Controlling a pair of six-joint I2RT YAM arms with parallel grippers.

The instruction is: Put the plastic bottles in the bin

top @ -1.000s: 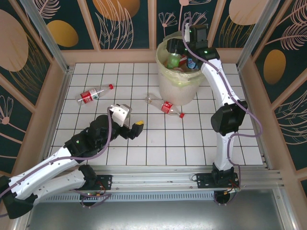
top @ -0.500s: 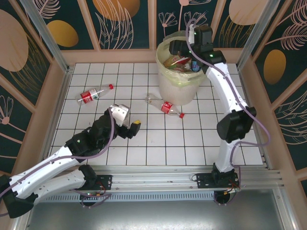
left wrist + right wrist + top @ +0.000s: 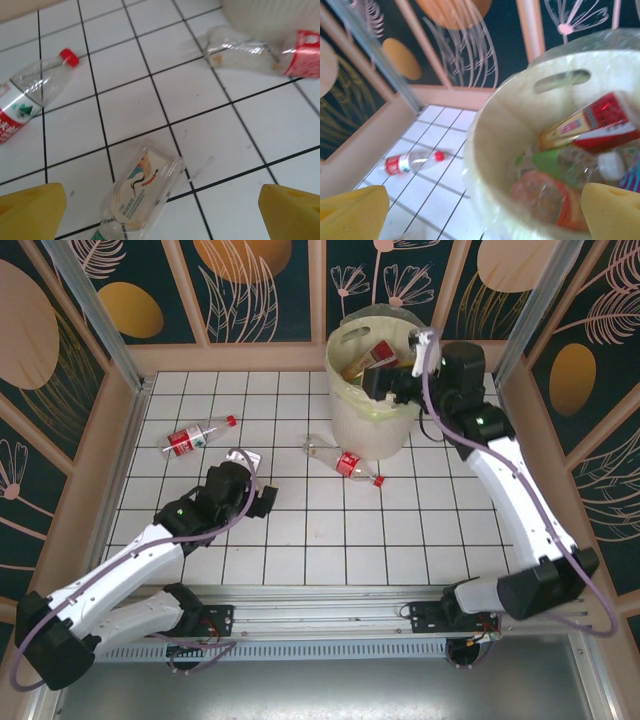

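A clear plastic bottle with a cream label [image 3: 142, 192] lies on the tiles between the spread yellow fingers [image 3: 30, 210] of my open left gripper [image 3: 160, 215], untouched. A red-capped bottle [image 3: 35, 92] [image 3: 198, 436] lies further left. A crushed red-labelled bottle [image 3: 260, 50] [image 3: 345, 460] rests against the foot of the bin [image 3: 370, 425]. My right gripper [image 3: 380, 380] [image 3: 482, 215] hangs open and empty at the bin's rim [image 3: 485, 130]. Inside the bin lie several bottles, among them a green-labelled one [image 3: 605, 120] and an orange one [image 3: 545, 195]. My left gripper [image 3: 258, 498] is well above the tiles.
The white tiled floor [image 3: 400, 520] is boxed in by a wooden frame [image 3: 135, 390] with patterned panels. The bin stands against the back wall. An aluminium rail [image 3: 330, 605] runs along the near edge by the arm bases.
My right arm has drawn back to the right from over the bin, its jaws widening. My left arm has swung and moved its gripper slightly to the left.
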